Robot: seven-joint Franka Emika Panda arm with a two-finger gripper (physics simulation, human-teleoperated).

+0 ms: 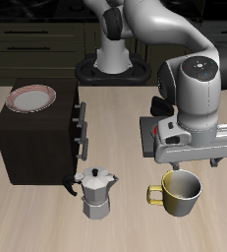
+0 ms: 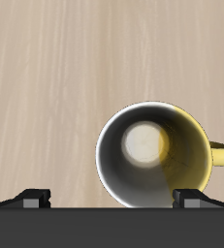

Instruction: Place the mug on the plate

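The mug [image 1: 182, 193] stands upright on the table near its front edge, yellow outside with a pale grey inside and yellow handle. In the wrist view the mug [image 2: 152, 155] is seen from straight above, its opening toward the camera. My gripper [image 1: 189, 165] hangs just above the mug, open and empty. In the wrist view the gripper [image 2: 112, 199] has its fingertips [image 2: 33, 197] wide apart; the mug sits off centre, close to one of them. The plate [image 1: 32, 96], white with a pink-red rim, lies on top of the dark cabinet at the table's back.
A dark cabinet [image 1: 36, 148] with drawer handles on its side carries the plate. A silver moka pot [image 1: 96, 191] with a black handle stands beside the mug, near the cabinet's front corner. The robot's base [image 1: 113, 54] is at the table's back.
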